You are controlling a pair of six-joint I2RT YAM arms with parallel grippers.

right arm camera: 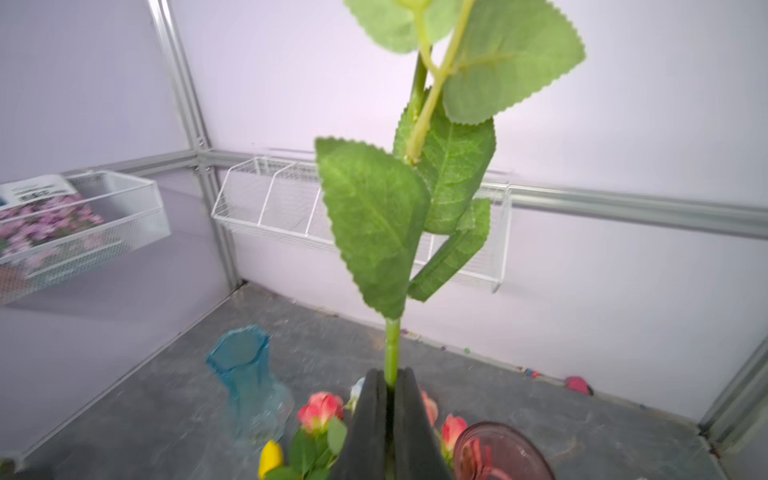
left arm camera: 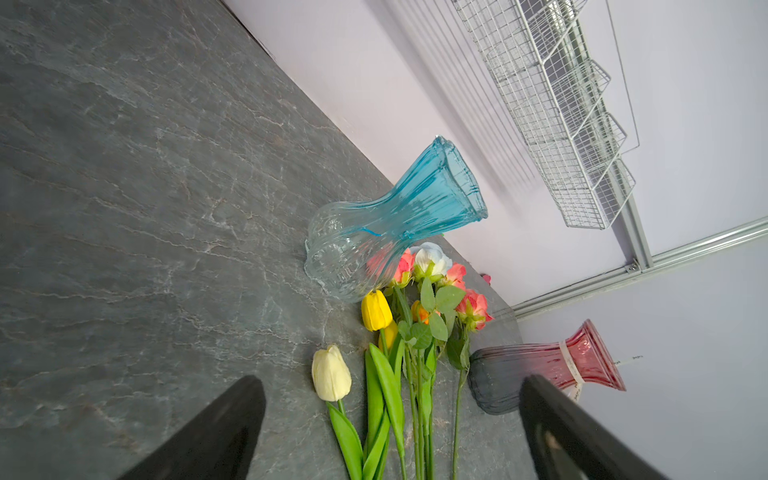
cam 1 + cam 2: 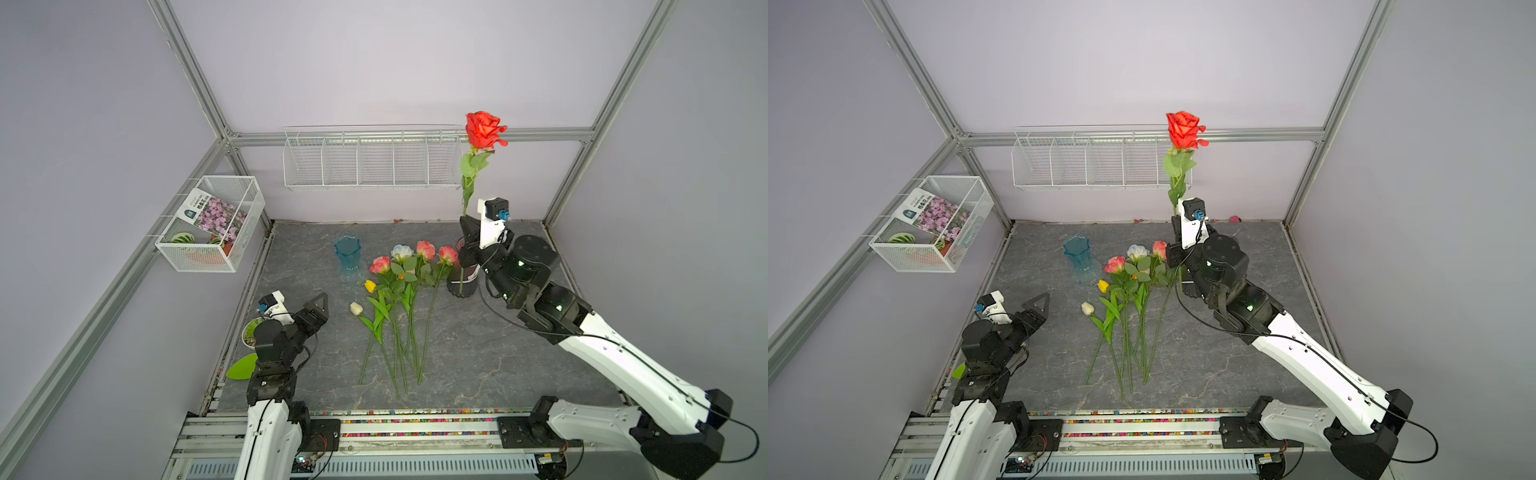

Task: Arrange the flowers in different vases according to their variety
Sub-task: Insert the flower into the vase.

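Our right gripper [image 1: 390, 385] pinches the rose [image 3: 484, 129] on its thin stem [image 1: 392, 349]. We think it is light but bendy and may wobble. Our left gripper [image 3: 319, 302] gapes wide, empty.

1. A robotics lab test cell: plain lilac panel walls [image 3: 374, 62] set in a silver aluminium-profile frame [image 3: 196, 79].
2. Two white-and-black robot arms [image 3: 623, 365] are bolted to a slotted metal rail [image 3: 415, 429] along a grey stone-patterned tabletop [image 3: 478, 353].
3. A long white divided wire rack [image 3: 374, 164] and a white mesh box basket [image 3: 199, 259] hang on the frame.
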